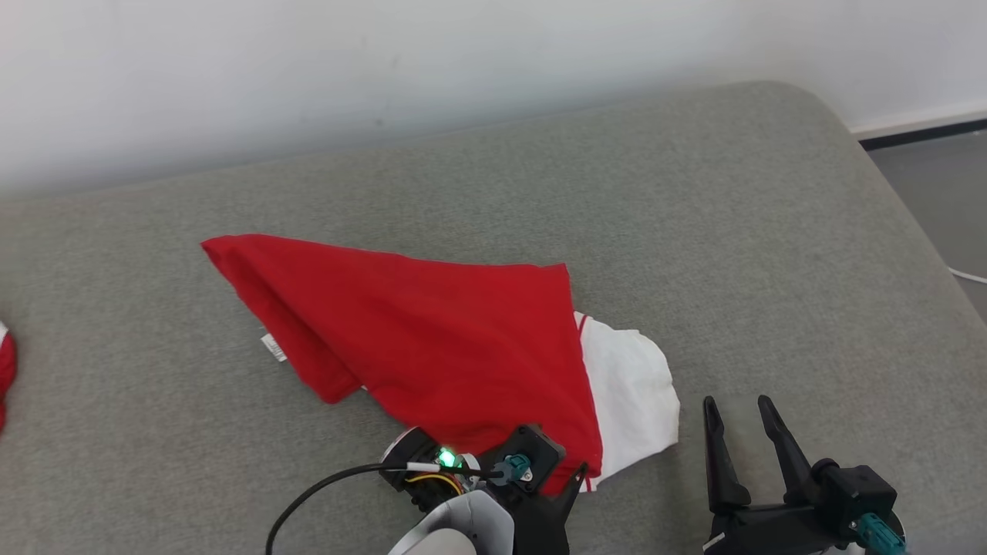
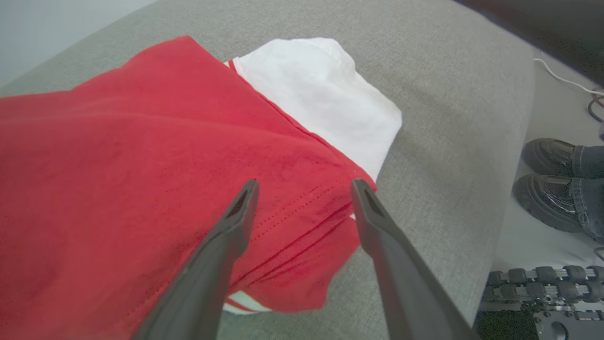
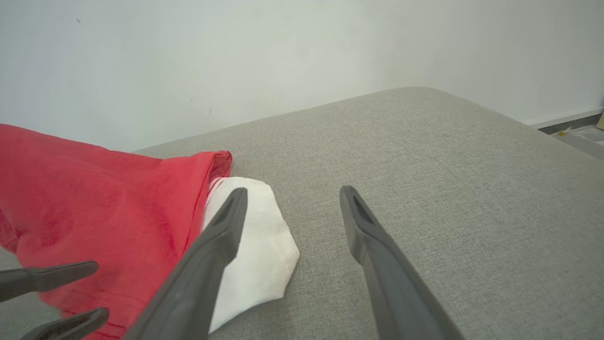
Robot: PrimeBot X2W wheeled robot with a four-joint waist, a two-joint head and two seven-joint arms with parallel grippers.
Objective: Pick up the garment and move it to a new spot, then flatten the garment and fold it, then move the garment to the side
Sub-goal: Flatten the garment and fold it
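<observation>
Hovering left gripper: fingers spread wide and empty, aimed at the near hem corner of the red cotton garment with one white sleeve; I cannot tell whether the tips touch the cloth.
Left arm: pale forearm rising from the bottom edge of the head view, its wrist carrying a small green light and a looping black cable (the wrist hides most of both fingers there).
Right gripper: fingers wide apart with nothing between them, above bare upholstery just right of the white sleeve, apart from it.
Garment position: lying in a rough triangle in the middle of the grey upholstered cushion, sleeve poking out on the robot's right, small white label at its left edge.
Counts: two grippers, one spread garment, one sleeve showing, one label, two shoes.
Person: two glossy black shoes with denim cuffs, on the floor beside the cushion in the left wrist view.
Cut off: red-and-white scrap of cloth at the left edge of the head view, too little showing to identify.
Farthest: plain white wall.
</observation>
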